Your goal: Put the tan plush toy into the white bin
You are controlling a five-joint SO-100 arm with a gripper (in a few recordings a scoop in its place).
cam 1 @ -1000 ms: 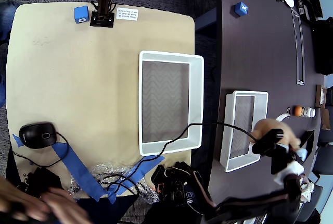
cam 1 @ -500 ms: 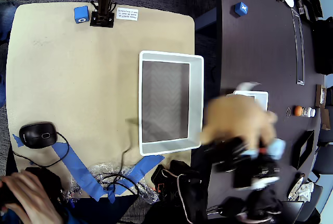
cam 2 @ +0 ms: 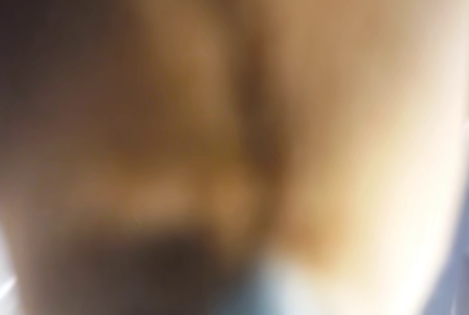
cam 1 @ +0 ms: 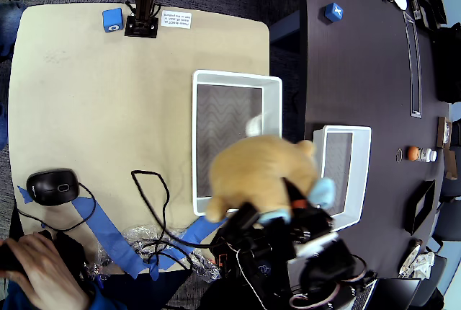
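Overhead view: I've got the soft tan plush toy (cam 1: 259,173), light blue paws, up in the air, carried by the black arm's end effector (cam 1: 277,213). Fingers are buried under the plush, but the toy hangs clear of the surfaces, so I read it as clamped on the toy. Picture is motion-blurred.

Toy sits over the lower right corner of the large white rectangular plastic bin (cam 1: 271,119) with the grey zigzag bottom, overlapping its right rim and the gap toward the smaller narrow white bin (cam 1: 364,173), which lies just right of the end effector. Large bin is up and left of the end effector, on the beige worktop (cam 1: 94,108); small bin is on the dark worktop (cam 1: 353,72).

Wrist view: blurred tan fur (cam 2: 220,132) right up against the lens, no finger detail.

Black cable (cam 1: 155,202) loops left of the end effector, black mouse (cam 1: 52,186) well left.
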